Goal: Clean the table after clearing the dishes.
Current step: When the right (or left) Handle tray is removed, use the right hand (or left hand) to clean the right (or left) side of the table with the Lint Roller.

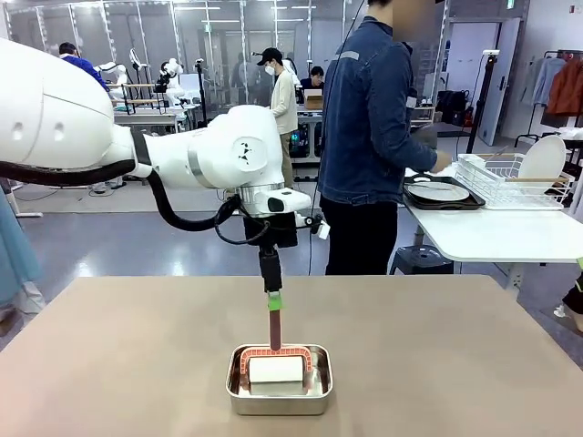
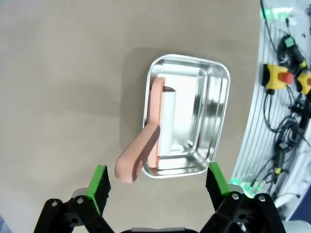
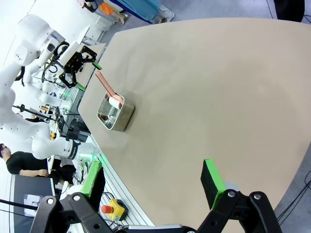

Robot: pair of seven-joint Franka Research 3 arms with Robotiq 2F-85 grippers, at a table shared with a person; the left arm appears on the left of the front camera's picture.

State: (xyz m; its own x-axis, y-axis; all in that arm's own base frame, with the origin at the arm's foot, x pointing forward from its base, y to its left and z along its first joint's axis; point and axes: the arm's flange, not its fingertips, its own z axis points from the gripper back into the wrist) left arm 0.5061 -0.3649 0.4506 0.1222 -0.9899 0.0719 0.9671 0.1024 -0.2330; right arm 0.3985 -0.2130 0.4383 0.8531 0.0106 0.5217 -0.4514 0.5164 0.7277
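Observation:
The tan table (image 1: 137, 364) carries a small steel pan (image 1: 279, 381) near its front middle. A roller with a white roll and a pink handle (image 1: 275, 330) stands in the pan, handle pointing up. My left gripper (image 1: 273, 299) hangs straight over that handle, open. In the left wrist view its green fingers (image 2: 99, 180) stand wide on either side of the handle's end (image 2: 128, 171) without touching it. My right gripper (image 3: 153, 182) is open and holds nothing, above bare table. One of the dishes (image 1: 438, 191), on a dark tray, lies on the white side table at the right.
A person (image 1: 369, 137) stands at the far side, turned toward the white table (image 1: 492, 235), hands near the tray. A white dish rack (image 1: 515, 182) holding a plate stands there too. The right wrist view also shows the pan (image 3: 115, 112) near the table's edge.

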